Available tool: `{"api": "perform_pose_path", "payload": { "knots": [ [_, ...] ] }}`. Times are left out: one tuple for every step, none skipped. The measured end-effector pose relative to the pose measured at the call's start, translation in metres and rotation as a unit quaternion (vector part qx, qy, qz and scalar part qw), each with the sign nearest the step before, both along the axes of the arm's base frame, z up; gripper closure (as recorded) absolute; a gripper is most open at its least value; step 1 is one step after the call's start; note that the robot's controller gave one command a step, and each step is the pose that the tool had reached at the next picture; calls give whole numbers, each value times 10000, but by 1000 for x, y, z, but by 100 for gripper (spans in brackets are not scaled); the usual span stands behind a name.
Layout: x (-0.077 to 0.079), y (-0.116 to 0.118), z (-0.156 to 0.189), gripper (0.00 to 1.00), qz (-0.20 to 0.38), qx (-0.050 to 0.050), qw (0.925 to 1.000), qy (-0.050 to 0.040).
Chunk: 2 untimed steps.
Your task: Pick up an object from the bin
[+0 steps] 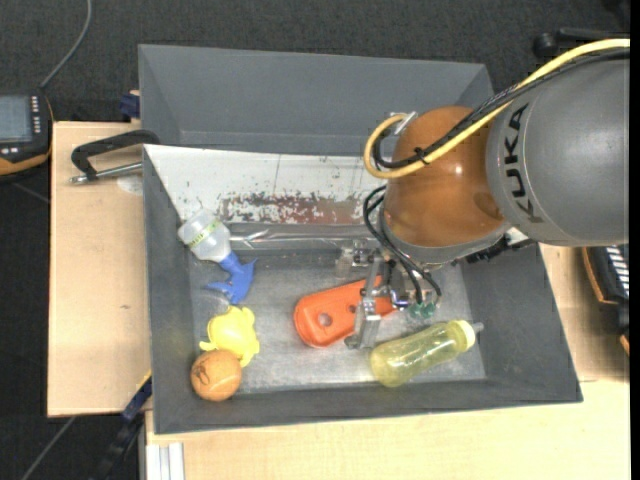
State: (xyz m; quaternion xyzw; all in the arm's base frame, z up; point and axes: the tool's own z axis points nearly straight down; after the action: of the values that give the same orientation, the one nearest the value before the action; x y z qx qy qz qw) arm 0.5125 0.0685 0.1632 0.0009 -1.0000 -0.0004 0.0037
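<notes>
- Orange piece (322,318) lies mid-floor in the bin (168,288), long axis left to right, rounded end pointing left.
- Gripper (365,324) hides its right end; its opening and hold cannot be told.

cam: one, above the grey bin (300,98), set off toward its near side | facing: down and slightly forward, far wall seen nearly face-on, near wall foreshortened | range: close, bin spans most of frame | obstruction: arm (570,158) reaches in from frame right, covers bin's right rear corner
</notes>
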Motion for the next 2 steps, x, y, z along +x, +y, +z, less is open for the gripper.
{"api": "perform_pose_path", "payload": {
  "knots": [
    [2,0,4,0,-7,4,10000,-45],
    [-2,-17,-35,0,-68,10,10000,-35]
  ]
}}
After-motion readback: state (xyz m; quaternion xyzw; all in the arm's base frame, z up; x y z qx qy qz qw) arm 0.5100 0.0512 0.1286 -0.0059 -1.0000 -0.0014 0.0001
